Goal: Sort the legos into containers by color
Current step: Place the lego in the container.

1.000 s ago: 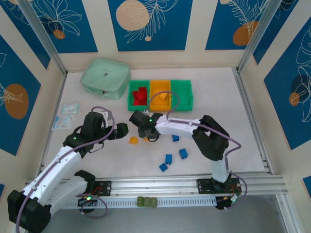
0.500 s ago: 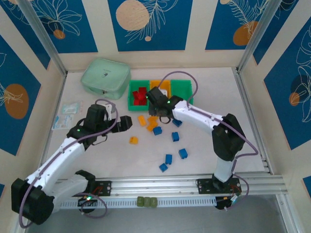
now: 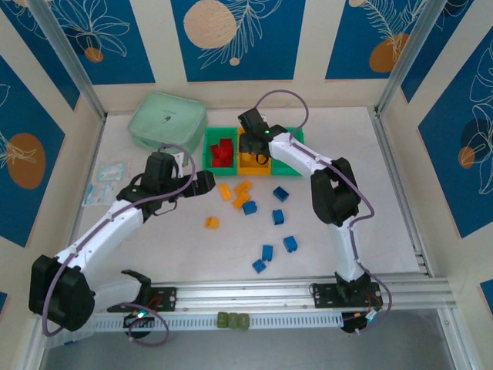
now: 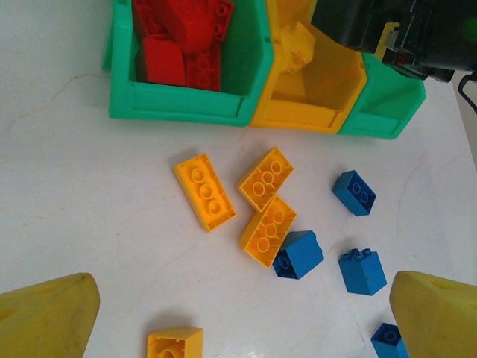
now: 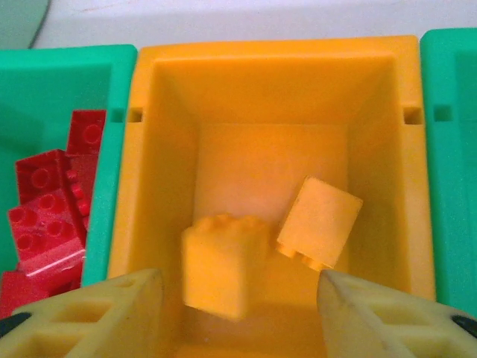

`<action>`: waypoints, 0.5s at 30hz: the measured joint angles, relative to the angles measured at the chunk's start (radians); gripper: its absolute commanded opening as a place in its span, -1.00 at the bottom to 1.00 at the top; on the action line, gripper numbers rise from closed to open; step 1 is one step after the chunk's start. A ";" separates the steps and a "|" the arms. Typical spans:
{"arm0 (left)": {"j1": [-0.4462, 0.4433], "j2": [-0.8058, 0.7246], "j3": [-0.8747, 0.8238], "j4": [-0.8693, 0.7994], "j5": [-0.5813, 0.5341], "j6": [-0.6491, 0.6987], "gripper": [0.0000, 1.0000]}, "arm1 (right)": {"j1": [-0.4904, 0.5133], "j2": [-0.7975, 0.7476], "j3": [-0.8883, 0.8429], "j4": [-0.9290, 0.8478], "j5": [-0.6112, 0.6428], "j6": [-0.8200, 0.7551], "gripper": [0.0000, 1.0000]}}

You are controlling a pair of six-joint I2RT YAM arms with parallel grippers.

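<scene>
The right pincer (image 5: 240,309) hangs half-open and empty over the orange bin (image 5: 276,56); the left pincer (image 4: 242,317) gapes wide near it.

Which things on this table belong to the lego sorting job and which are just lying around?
Job: three joined bins; red bricks in the left bin; two orange bricks in the orange bin; loose orange bricks; loose blue bricks.
Lying about: mint pouch; plastic packets at the left; small green pieces by the front rail.
</scene>
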 measured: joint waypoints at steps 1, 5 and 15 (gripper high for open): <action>0.003 0.000 0.000 0.000 0.000 0.000 0.99 | -0.001 0.000 0.000 -0.007 -0.001 -0.003 0.20; 0.011 -0.002 0.000 0.000 0.003 0.000 0.99 | 0.008 -0.024 -0.022 -0.015 -0.010 -0.003 0.25; 0.015 -0.105 -0.004 -0.030 0.004 0.000 0.99 | 0.113 -0.196 -0.206 -0.065 -0.059 0.067 0.48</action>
